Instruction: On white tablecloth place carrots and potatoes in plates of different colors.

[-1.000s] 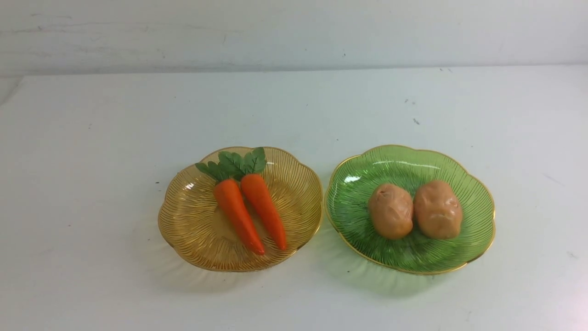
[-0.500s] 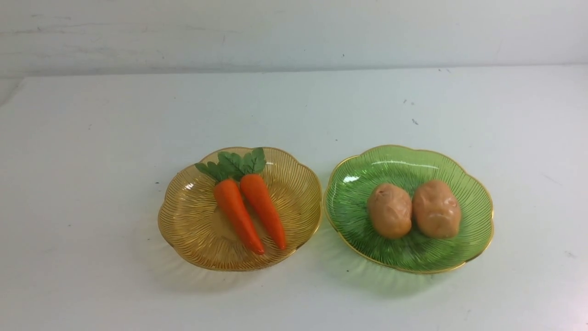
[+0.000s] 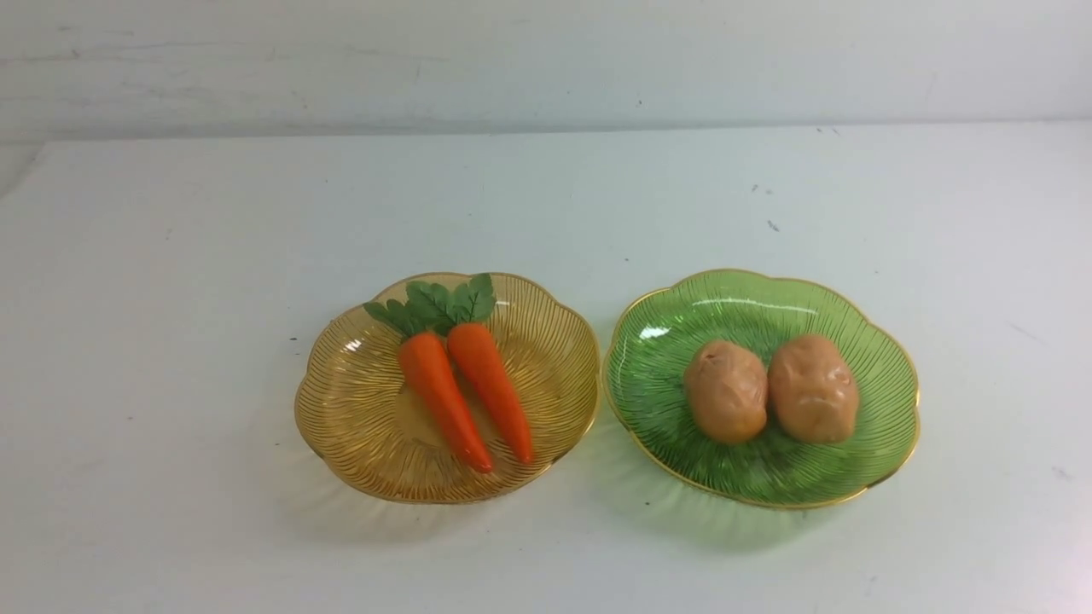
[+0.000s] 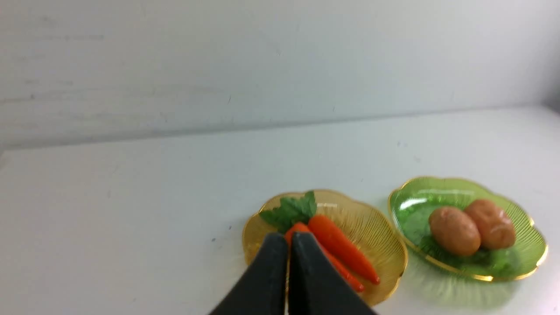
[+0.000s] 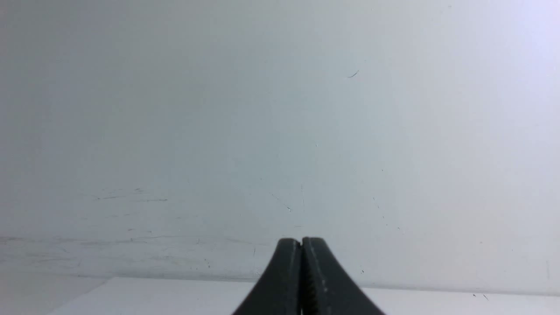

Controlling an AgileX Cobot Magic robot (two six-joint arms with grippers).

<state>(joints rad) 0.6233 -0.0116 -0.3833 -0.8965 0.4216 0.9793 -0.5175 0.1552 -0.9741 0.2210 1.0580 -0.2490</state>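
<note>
Two orange carrots (image 3: 465, 392) with green tops lie side by side in the amber-yellow plate (image 3: 350, 409) on the white tablecloth (image 3: 171, 256). Two tan potatoes (image 3: 772, 388) rest touching each other in the green plate (image 3: 879, 375) just right of it. Neither gripper shows in the front view. In the left wrist view, my left gripper (image 4: 289, 236) is shut and empty, hanging back from the amber plate (image 4: 376, 245), with the carrots (image 4: 337, 245) and potatoes (image 4: 472, 225) beyond it. My right gripper (image 5: 301, 240) is shut and empty, facing the wall with no plate in sight.
A pale wall (image 3: 546, 60) rises behind the table's far edge. A few small dark specks (image 3: 772, 225) mark the cloth at the back right. The two plates stand almost rim to rim.
</note>
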